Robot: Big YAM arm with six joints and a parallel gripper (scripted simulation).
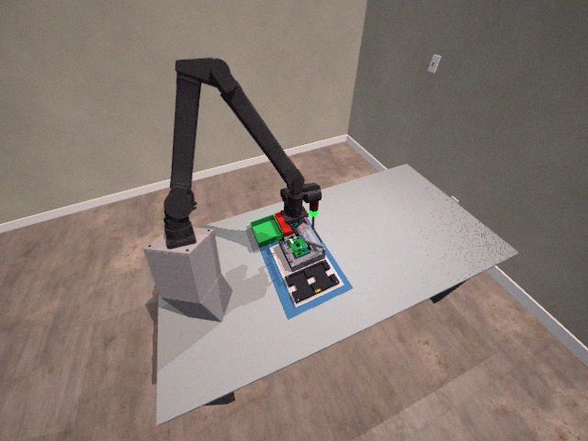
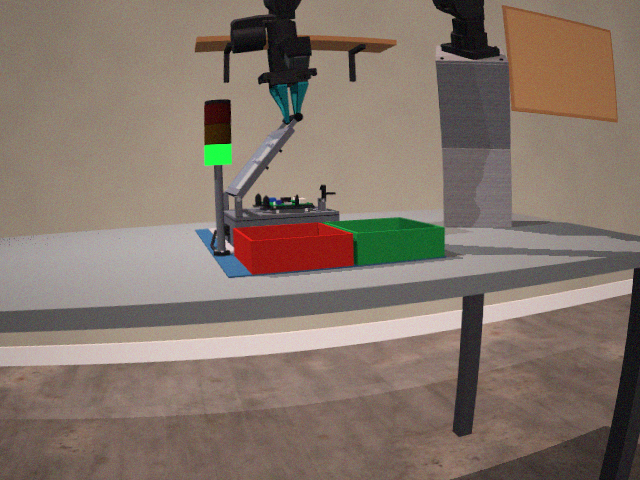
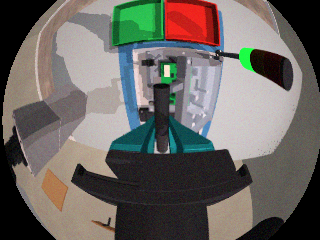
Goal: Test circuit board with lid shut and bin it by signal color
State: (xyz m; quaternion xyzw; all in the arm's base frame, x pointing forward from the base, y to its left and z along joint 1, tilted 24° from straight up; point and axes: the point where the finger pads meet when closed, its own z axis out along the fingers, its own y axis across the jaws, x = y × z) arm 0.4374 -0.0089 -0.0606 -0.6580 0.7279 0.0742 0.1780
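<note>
- Gripper (image 2: pixel 292 117) is hanging high over the tester (image 2: pixel 281 212), fingers clenched on the lid's handle (image 2: pixel 296 118); the lid (image 2: pixel 261 156) is standing tilted open on its hinge.
- Board (image 2: pixel 289 203) is lying on the tester's plate, under the raised lid; both tray (image 1: pixel 311 281) pockets are showing bare.
- Signal tower (image 2: pixel 217 154) is glowing green at its lowest band, so I judge the green bin (image 2: pixel 392 241) to be the target; the red bin (image 2: pixel 292 249) is touching it on the desk (image 2: pixel 103 268).
- Risks: letting go could drop the lid back onto the board; reaching under it could knock the hook (image 2: pixel 323 193) or posts; carrying wide could land the board in the red bin.
- Hard to make out: whether the board is sitting on its pins, and which way its connector points. The wrist view is blocked by the handle. The arm's upper links are cut off in the exterior view.
</note>
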